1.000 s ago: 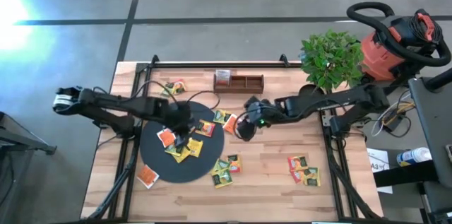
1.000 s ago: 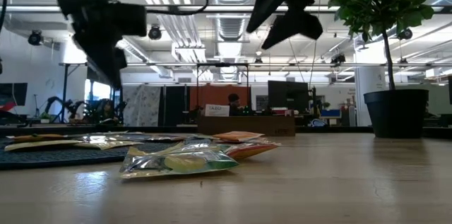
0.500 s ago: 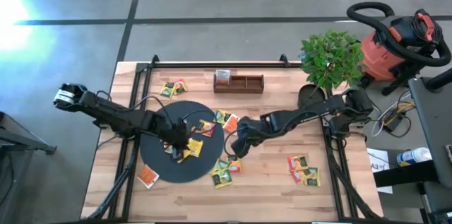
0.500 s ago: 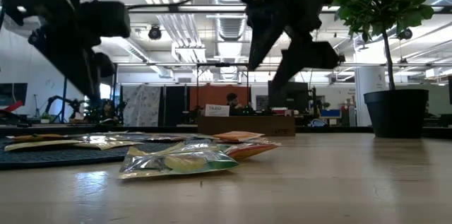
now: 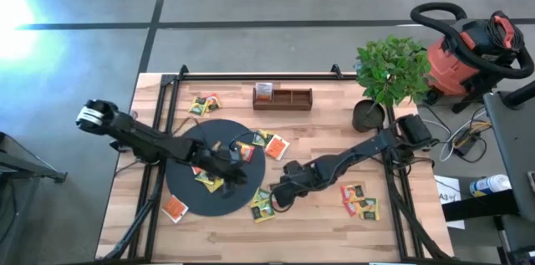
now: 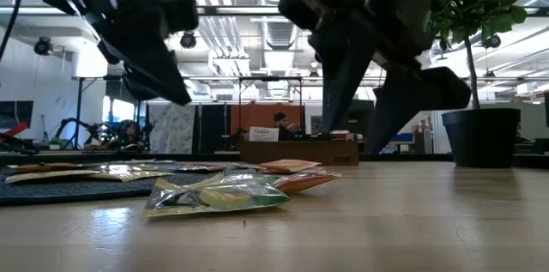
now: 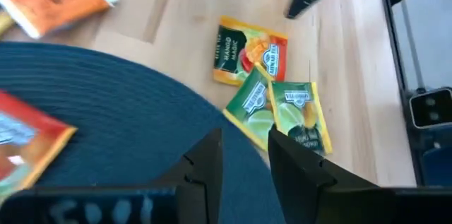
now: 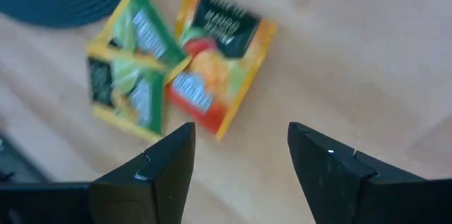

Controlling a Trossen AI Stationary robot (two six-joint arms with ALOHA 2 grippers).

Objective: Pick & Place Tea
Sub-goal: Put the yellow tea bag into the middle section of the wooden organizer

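Observation:
Small square tea packets lie flat about the table. Some rest on the black disc (image 5: 185,196), such as a yellow one (image 5: 209,183). A cluster of green and orange packets (image 5: 262,207) lies on the wood just off the disc's near right rim; it also shows in the right wrist view (image 8: 212,75) and the left wrist view (image 7: 275,114). My right gripper (image 8: 240,174) hovers open just above this cluster, pointing steeply down. My left gripper (image 7: 244,174) hangs open over the disc's right part (image 7: 106,118), nothing between its fingers.
More packets lie at the far left (image 5: 203,104), near left (image 5: 174,208), right of the disc (image 5: 274,146) and near right (image 5: 358,198). A brown wooden compartment tray (image 5: 282,96) stands at the far edge, a potted plant (image 5: 389,73) at the far right.
My right gripper has come down and toward the table's near edge, rolling as it went, and now hangs over the packet cluster beside the disc. My left gripper has moved across the disc toward the right and near edge, sinking a little and tipping.

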